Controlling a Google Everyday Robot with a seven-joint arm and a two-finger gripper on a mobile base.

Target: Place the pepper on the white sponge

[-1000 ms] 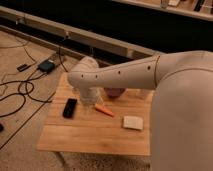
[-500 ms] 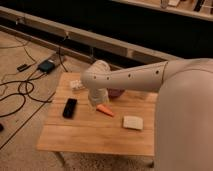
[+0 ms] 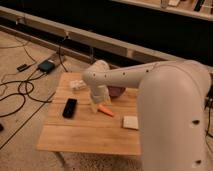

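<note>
1. Since a second ago my arm has swung along the tabletop towards the middle, and my gripper (image 3: 97, 102) has come down. It now hangs just beside the slender orange-red tapered pepper (image 3: 105, 110), on the side facing the left edge as the camera sees it. The pepper itself has not shifted.
2. The pepper lies flat on the light wooden table (image 3: 90, 136), close to the middle of the top and a little towards the right edge. It is not lifted.
3. My gripper is partly spread, but I cannot tell whether it touches the pepper. Its working end shows below the wrist.
4. The flat off-white squarish sponge (image 3: 131, 122) sits near the right edge, about halfway along it. It is bare and lies apart from the pepper, towards the near right corner.
5. Further out, a dull purple bowl (image 3: 118, 92) sits towards the far edge, partly behind my arm. A whitish packet (image 3: 77, 85) lies at the far left corner, and a flat black oblong object (image 3: 69, 108) lies near the left edge.
6. I judge this to be the reach-and-grasp step, with the carry and placing not yet begun.
7. Next I need a firm pinch across the pepper's narrow body, then a clean lift. A short carry towards the right edge follows, ending squarely over the sponge so the tapered pepper does not roll off.
</note>
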